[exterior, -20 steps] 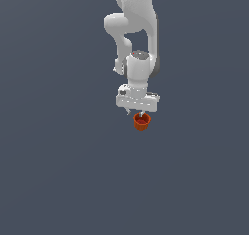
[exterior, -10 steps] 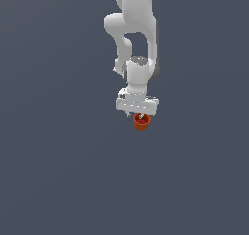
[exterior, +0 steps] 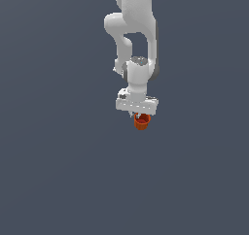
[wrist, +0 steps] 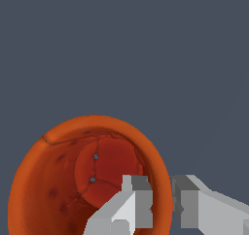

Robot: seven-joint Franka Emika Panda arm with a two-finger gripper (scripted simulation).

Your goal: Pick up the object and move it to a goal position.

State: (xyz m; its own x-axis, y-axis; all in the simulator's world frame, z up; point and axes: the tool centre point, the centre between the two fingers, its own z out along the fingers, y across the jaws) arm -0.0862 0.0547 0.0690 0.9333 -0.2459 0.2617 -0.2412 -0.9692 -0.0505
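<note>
Both jaws pinch the cup's [wrist: 58,180] rim wall, one inside, one outside.

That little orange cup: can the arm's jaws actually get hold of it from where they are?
Probably yes. The wrist view shows one finger inside the cup and the other outside, straddling its rim wall. In the exterior view the gripper sits right on top of it with nothing between.

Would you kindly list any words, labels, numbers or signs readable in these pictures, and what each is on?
None: no text shows on the cup, the arm, the end effector or the plain grey background in either view.
</note>
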